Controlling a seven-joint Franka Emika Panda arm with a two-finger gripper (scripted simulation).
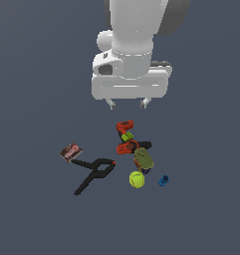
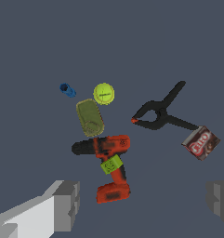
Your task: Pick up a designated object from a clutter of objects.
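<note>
The designated object [image 1: 127,137] is a tiny lime-green cube resting against the handle of the orange-red and black drill [image 1: 127,141]; the wrist view shows the same cube [image 2: 111,164] on the drill [image 2: 108,163]. My gripper [image 1: 127,104] hangs open well above the clutter, just beyond the drill, with nothing between its fingers. In the wrist view my grey fingers [image 2: 65,204] stand wide apart either side of the drill's base. The yellow-green tennis ball [image 1: 136,179], olive oblong item [image 1: 143,159], black clamp [image 1: 93,172], blue piece [image 1: 163,180] and red-brown box [image 1: 70,152] lie around.
All items lie on a dark grey floor. The clamp [image 2: 159,114] and box [image 2: 201,143] sit apart toward the exterior view's left; the ball [image 2: 104,93], olive item [image 2: 89,117] and blue piece [image 2: 67,89] crowd the drill's other end.
</note>
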